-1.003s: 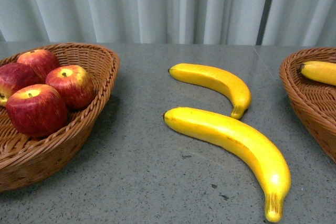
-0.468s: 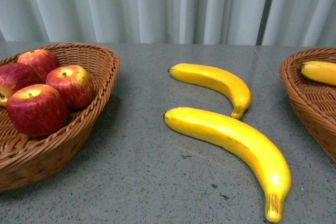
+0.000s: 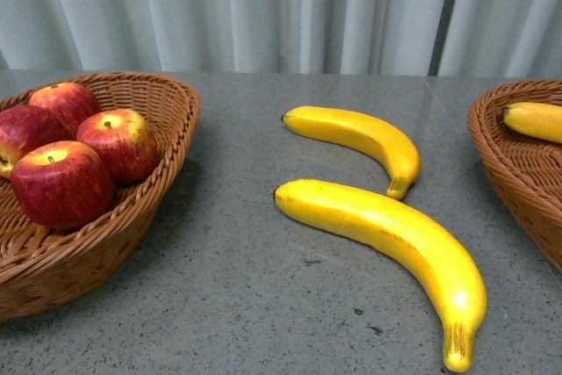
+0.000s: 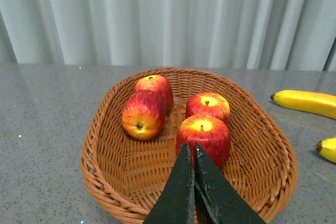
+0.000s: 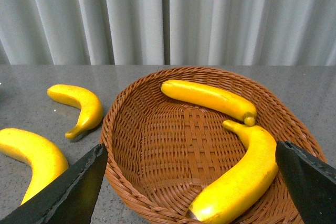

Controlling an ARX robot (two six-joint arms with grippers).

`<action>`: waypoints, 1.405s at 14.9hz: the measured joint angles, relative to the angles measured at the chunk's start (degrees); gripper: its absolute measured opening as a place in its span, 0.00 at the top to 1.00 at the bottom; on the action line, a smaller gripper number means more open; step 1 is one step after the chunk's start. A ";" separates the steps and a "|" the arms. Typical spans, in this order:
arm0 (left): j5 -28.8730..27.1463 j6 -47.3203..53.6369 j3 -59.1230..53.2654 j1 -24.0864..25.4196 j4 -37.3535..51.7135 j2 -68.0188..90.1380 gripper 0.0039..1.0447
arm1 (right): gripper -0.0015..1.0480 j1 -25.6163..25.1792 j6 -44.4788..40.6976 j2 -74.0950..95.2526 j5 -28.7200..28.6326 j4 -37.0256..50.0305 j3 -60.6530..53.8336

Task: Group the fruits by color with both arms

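Eyeing the near banana (image 3: pixel 395 243) and far banana (image 3: pixel 360 136) lying at the middle of the desk (image 3: pixel 237 305), I judge them light, stiff and slick, best pinched across the thick middle by my right gripper (image 5: pixel 189 149), gaping empty, while my left gripper (image 4: pixel 191 148) sits closed on nothing

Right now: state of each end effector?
Left end effector: shut, holding nothing.
Right end effector: open wide, holding nothing.
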 joint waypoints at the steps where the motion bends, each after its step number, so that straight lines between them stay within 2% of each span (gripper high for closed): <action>1: 0.00 0.00 0.00 0.00 -0.76 -0.81 0.99 | 0.06 0.00 0.00 0.00 0.00 0.00 0.00; 2: -0.04 -0.02 0.00 0.00 -11.50 -9.31 0.99 | 0.06 0.00 -0.02 0.00 0.00 0.00 0.00; 6: -0.02 0.00 0.00 0.02 -10.95 -10.08 0.99 | 0.06 0.00 0.00 0.00 0.00 0.00 0.00; 11: -0.02 -0.11 0.00 0.02 -10.84 -10.08 0.42 | 0.06 0.00 0.00 0.00 -0.02 -0.02 0.00; 14: -0.02 -0.07 0.00 0.02 -10.84 -10.08 0.05 | 0.06 0.00 0.00 0.00 -0.02 -0.02 0.00; 15: -0.02 -0.09 0.00 0.02 -10.86 -10.08 0.07 | 0.06 -0.61 1.31 0.28 -1.73 -0.35 0.09; 16: -0.04 -0.11 0.00 0.02 -10.84 -10.08 0.06 | 0.06 -2.97 6.29 5.14 -9.49 3.15 0.63; 17: -0.09 -0.11 0.00 0.02 -10.82 -10.08 0.06 | 0.06 -0.55 12.79 15.23 -10.56 12.09 3.58; 19: 0.00 -0.11 0.00 0.02 -10.84 -10.08 0.06 | 0.06 10.12 15.02 38.25 -8.09 32.89 14.16; 21: 0.02 -0.11 0.00 0.02 -10.84 -10.08 0.06 | 0.06 18.27 11.78 58.62 -5.77 40.68 25.86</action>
